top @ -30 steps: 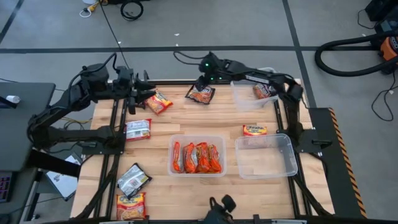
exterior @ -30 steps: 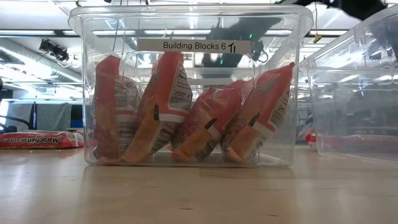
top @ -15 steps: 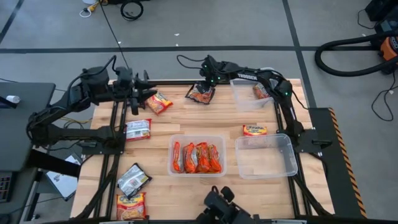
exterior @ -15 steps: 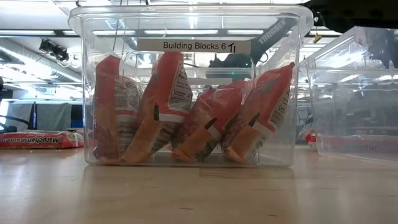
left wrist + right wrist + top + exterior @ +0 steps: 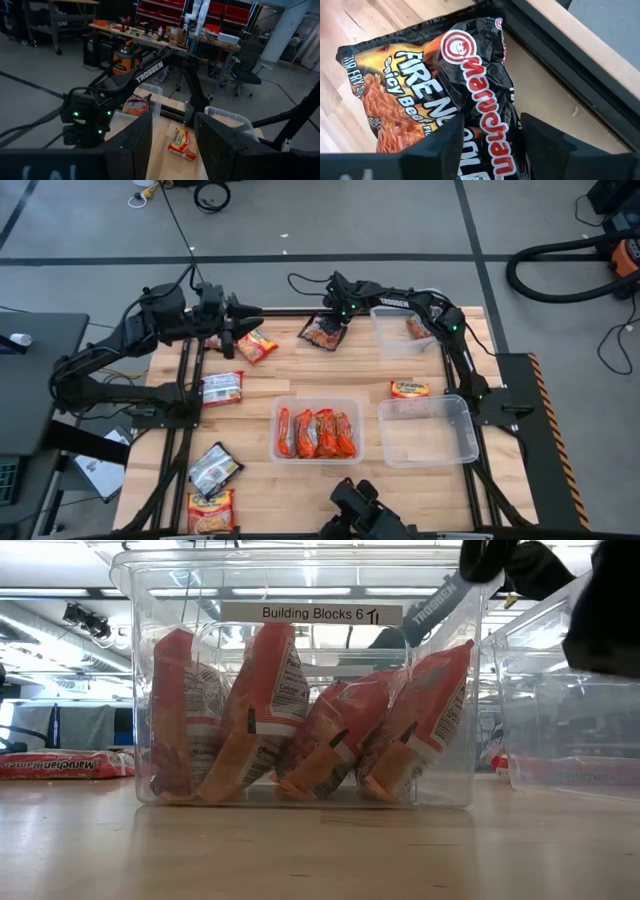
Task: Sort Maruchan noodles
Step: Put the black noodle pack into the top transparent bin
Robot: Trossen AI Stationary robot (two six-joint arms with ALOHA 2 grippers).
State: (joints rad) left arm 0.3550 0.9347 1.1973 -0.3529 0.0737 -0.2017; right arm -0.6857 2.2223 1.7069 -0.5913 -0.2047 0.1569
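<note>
Low view first: we see nearest a clear bin labelled "Building Blocks 6", holding four orange-red packets standing on edge, leaning against each other. From above, this bin sits at the middle of the table, its packets side by side with their long axes running near to far.

At the table's near left corner lies a yellow-red packet, and just beyond it a silver-white packet, turned diagonally. A second, empty clear bin stands to the right of the middle bin. Beyond it a small yellow packet lies with its long axis across the table. Toward the left edge a red-and-white packet also lies crosswise.

Near the far edge, our left gripper hovers just beside a yellow-red packet that lies diagonally; in its wrist view the fingers stand apart with nothing between them.

Our right gripper reaches to the far edge's middle, over a dark Maruchan packet. In its wrist view the fingers stand parted on either side of this packet, whose long axis runs diagonally across the wood; we cannot tell whether they touch it. A third clear bin at the far right holds another dark packet.
</note>
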